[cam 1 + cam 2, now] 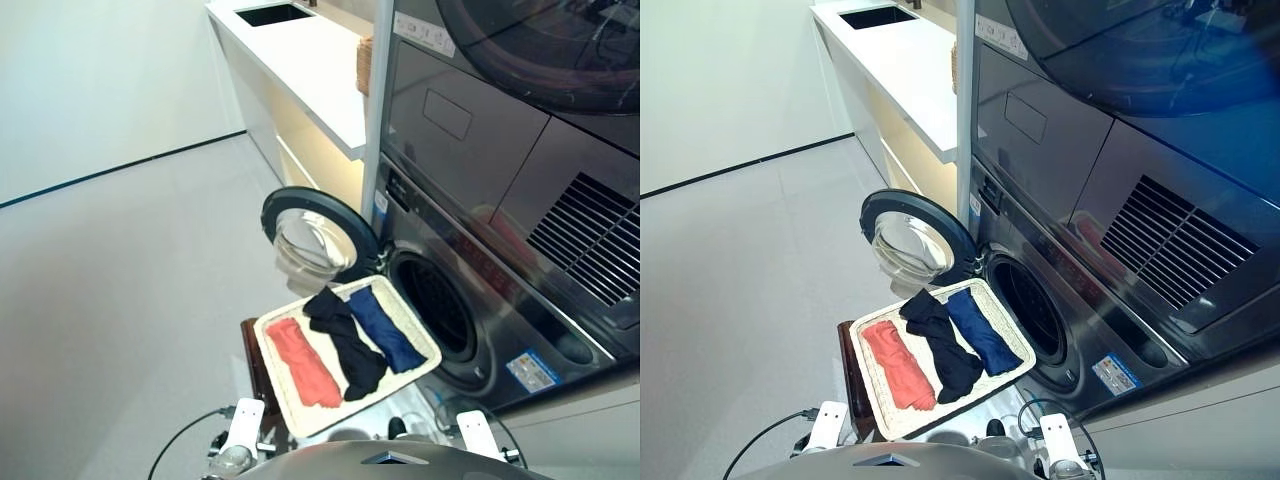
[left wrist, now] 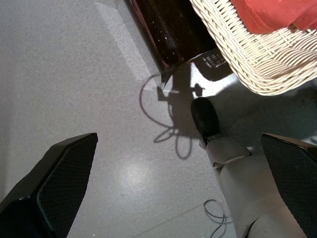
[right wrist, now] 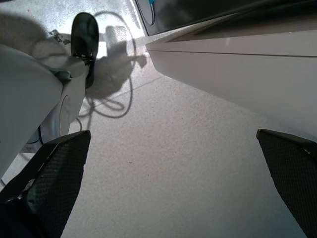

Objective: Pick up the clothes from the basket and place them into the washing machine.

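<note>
Head views: cream wicker basket [image 1: 420, 335] on a dark stand just before the washing machine [image 1: 520, 300], holding three garments side by side, coral-red garment [image 1: 303, 362], black garment [image 1: 345, 343] and navy garment [image 1: 386, 328]; the round door [image 1: 315, 235] stands swung open beside the dark drum mouth [image 1: 438, 305], with a white bench [image 1: 300, 60] farther back. Left wrist view alone: left tool [image 2: 181, 186] spread wide and empty over grey floor [image 2: 74, 74], a basket corner with coral cloth near. Right wrist view alone: right tool [image 3: 173, 183] likewise wide and empty above bare floor beside a pale panel [image 3: 237, 74].
</note>
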